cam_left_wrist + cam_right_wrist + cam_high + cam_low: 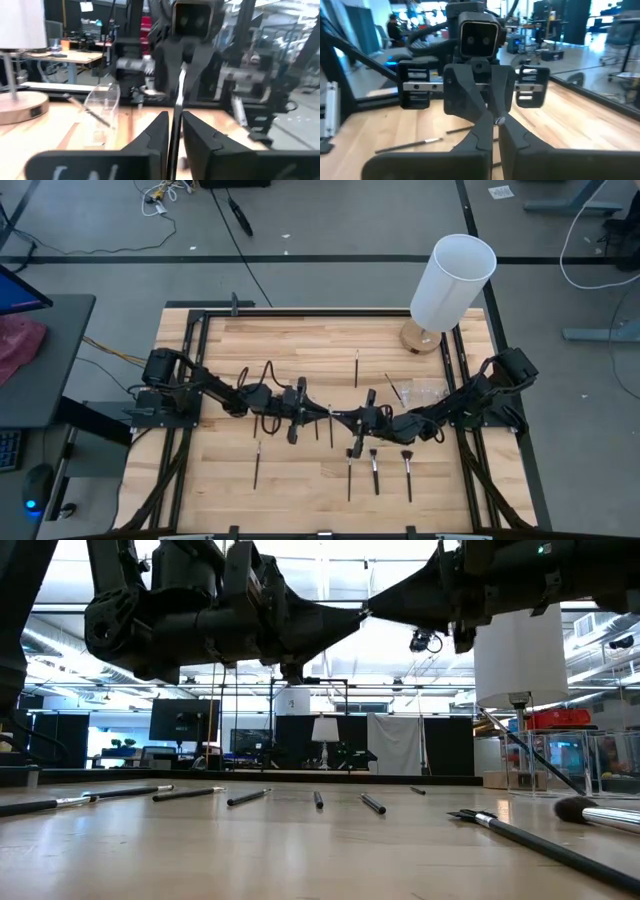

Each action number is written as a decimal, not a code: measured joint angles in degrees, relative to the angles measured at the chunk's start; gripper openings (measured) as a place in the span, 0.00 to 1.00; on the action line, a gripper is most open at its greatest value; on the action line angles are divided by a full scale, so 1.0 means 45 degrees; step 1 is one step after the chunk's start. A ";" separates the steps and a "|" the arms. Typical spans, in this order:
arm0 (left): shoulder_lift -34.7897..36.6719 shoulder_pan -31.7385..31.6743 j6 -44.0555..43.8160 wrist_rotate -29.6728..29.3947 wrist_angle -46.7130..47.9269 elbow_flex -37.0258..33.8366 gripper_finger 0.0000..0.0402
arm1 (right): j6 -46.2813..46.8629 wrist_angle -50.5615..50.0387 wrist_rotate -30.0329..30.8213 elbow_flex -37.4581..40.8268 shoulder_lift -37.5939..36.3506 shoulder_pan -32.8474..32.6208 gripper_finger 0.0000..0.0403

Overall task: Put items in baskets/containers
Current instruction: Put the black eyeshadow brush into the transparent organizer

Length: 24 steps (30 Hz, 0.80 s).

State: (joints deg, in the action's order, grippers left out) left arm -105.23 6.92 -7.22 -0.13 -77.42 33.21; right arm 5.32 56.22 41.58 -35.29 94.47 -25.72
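Both grippers meet above the table's middle, lifted clear of it, on one thin dark brush [340, 416] with a silver ferrule [180, 80]. My left gripper [322, 412] [174, 135] comes from the left and my right gripper [358, 418] [495, 131] from the right, the right shut on the brush, the left opening to let it go. Several more brushes lie flat on the wood, such as one [357, 367] toward the far side and three [374, 470] near the front. The clear holder [422, 391] [102, 107] stands to the right, with a brush [87, 111] leaning in it. My left gripper is opening with the brush's dark handle [175, 125] between its two fingers, level, from the table's left, with the fingers lying along the brush. The brush is clear of the table. My right gripper pinches the brush's other end, by the silver ferrule [497, 121], between its two fingers, level from the table's right. The brush runs on toward the left gripper.
A tall white cylinder [452, 280] on a round wooden base stands at the far right corner, behind the holder. Dark rails [200, 340] border the table. Loose brushes [190, 793] [540, 840] are scattered over the near half; bare wood shows at the far left.
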 joint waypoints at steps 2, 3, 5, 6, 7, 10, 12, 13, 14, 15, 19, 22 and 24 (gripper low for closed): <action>0.0000 0.0000 0.0059 -0.0115 0.0260 0.0000 0.21 | 0.0135 -0.0686 0.0472 0.0000 -0.0559 -0.0258 0.02; 0.0000 0.0000 0.0062 -0.0125 0.0405 0.0000 0.23 | 0.0371 -0.1289 0.0685 -0.0003 -0.0959 -0.0418 0.02; 0.0000 0.0000 0.0063 -0.0154 0.0833 0.0000 0.28 | 0.1290 -0.3496 0.1010 -0.0216 -0.1970 -0.0720 0.01; 0.0000 0.0001 0.0067 -0.0149 0.0974 -0.0010 0.31 | 0.1937 -0.5045 0.1059 -0.0475 -0.2556 -0.0849 0.01; 0.0000 0.0000 0.0068 -0.0154 0.1065 -0.0010 0.33 | 0.2693 -0.6887 0.1062 -0.0902 -0.3137 -0.0950 0.01; 0.0000 0.0000 0.0072 -0.0159 0.1352 -0.0010 0.39 | 0.5267 -1.3388 0.0747 -0.2760 -0.4278 -0.1103 0.01; 0.0000 0.0000 0.0072 -0.0159 0.1397 -0.0010 0.41 | 0.6782 -1.7367 0.0113 -0.4285 -0.4522 -0.1107 0.01; 0.0000 0.0000 0.0072 -0.0159 0.1427 -0.0010 0.42 | 0.7378 -1.9177 -0.0282 -0.5080 -0.4546 -0.1052 0.01; 0.0000 0.0000 0.0063 -0.0159 0.1461 -0.0010 0.43 | 0.7906 -2.0835 -0.0687 -0.5837 -0.4550 -0.0978 0.01; 0.0000 0.0000 0.0037 -0.0159 0.1482 -0.0010 0.44 | 0.8321 -2.2213 -0.1100 -0.6504 -0.4538 -0.0856 0.01; 0.0000 0.0000 0.0021 -0.0159 0.1601 -0.0010 0.44 | 0.9683 -2.6501 -0.2559 -0.8399 -0.4494 -0.0301 0.01; 0.0000 0.0000 0.0007 -0.0156 0.1709 -0.0010 0.44 | 1.0613 -2.8950 -0.3457 -0.9115 -0.4497 0.0157 0.01; 0.0000 0.0000 -0.0006 -0.0157 0.1860 -0.0011 0.44 | 1.1191 -3.0391 -0.4031 -0.9249 -0.4497 0.0509 0.01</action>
State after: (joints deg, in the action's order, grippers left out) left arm -105.23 6.92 -7.25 -0.84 -69.05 33.16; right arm 55.68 -80.54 23.44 -76.91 74.24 -23.43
